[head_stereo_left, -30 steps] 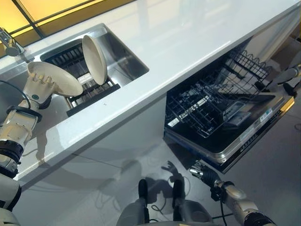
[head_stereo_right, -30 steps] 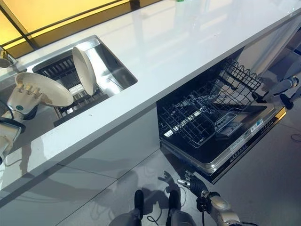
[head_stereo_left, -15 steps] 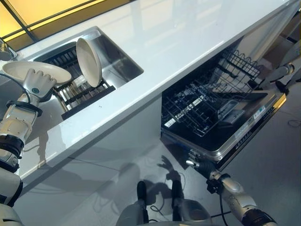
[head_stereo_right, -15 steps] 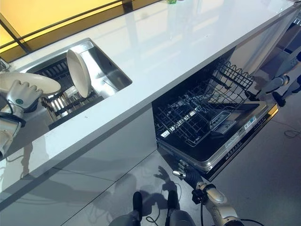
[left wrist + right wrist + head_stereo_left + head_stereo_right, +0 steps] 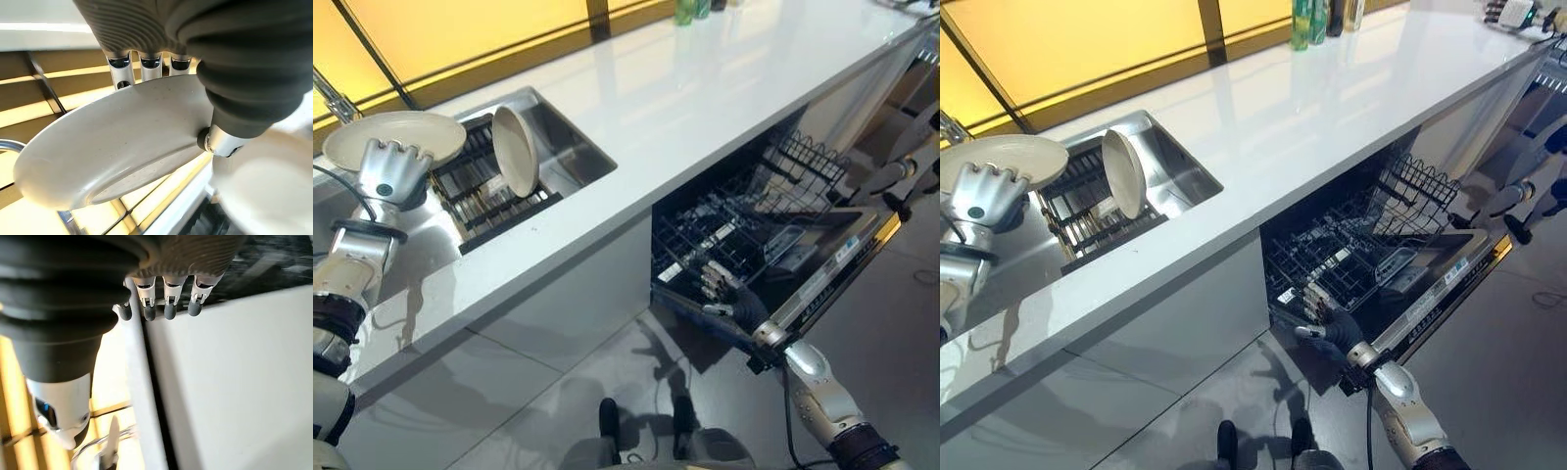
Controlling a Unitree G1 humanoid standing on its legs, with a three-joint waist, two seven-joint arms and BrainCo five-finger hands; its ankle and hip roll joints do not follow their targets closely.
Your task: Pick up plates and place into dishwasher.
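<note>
My left hand [image 5: 385,173] is shut on a cream plate [image 5: 395,136], gripping it by its near edge and holding it nearly level above the left end of the sink [image 5: 578,147]. The left wrist view shows the plate's underside [image 5: 112,142] against the thumb. A second cream plate [image 5: 515,150] stands on edge in the sink's dark rack [image 5: 489,196]. The dishwasher [image 5: 822,279] is open below the counter with its wire rack [image 5: 754,211] pulled out. My right hand [image 5: 726,293] hangs open at the rack's near left corner and holds nothing.
A long white counter [image 5: 705,93] runs over the dishwasher. Bottles [image 5: 1317,20] stand at its back edge. A faucet [image 5: 331,96] rises behind the held plate. Grey equipment [image 5: 901,174] stands just right of the open door. Grey floor lies in front.
My left hand has lifted the plate higher and levelled it. My right hand has risen from near the floor to the dishwasher rack's front corner. The camera has shifted as well.
</note>
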